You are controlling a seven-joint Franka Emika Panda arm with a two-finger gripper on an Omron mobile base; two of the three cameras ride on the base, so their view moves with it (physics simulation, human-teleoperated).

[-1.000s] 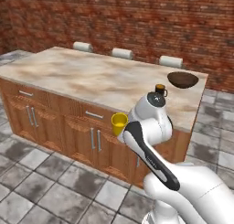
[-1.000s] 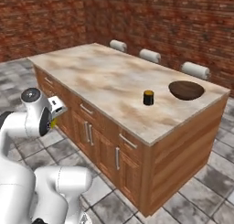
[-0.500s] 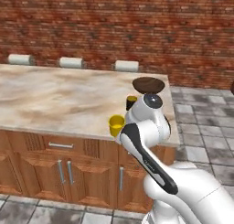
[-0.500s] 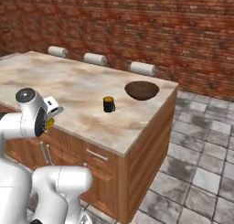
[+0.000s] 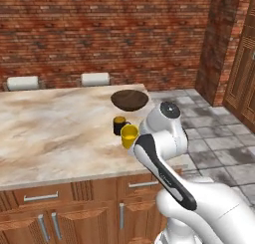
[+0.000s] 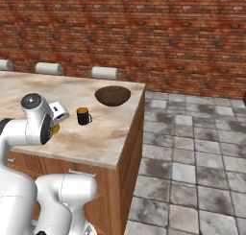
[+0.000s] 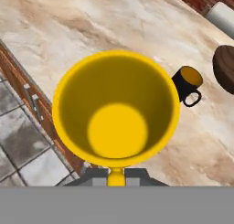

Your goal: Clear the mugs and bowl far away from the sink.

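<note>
A plain yellow mug (image 7: 115, 112) hangs in my gripper (image 7: 116, 173), which is shut on its near side; I look straight down into it. In the left base view the yellow mug (image 5: 129, 136) sits in front of my hand, over the counter's marble top. A black mug (image 5: 119, 125) with a yellow inside stands on the marble just beyond it, its handle showing in the hand view (image 7: 186, 86). The dark wooden bowl (image 5: 129, 99) rests farther back near the counter's right end (image 6: 113, 95). The sink is out of view.
The marble island counter (image 5: 50, 133) ends just right of the bowl, with wooden drawers and doors (image 5: 45, 198) under its front. White stool seats (image 5: 94, 79) line the far side. Grey tiled floor (image 6: 192, 157) lies to the right, and a brick wall stands behind.
The whole scene has shifted as the base turned to the right. The yellow mug stays in my shut gripper; bowl and black mug keep their places.
</note>
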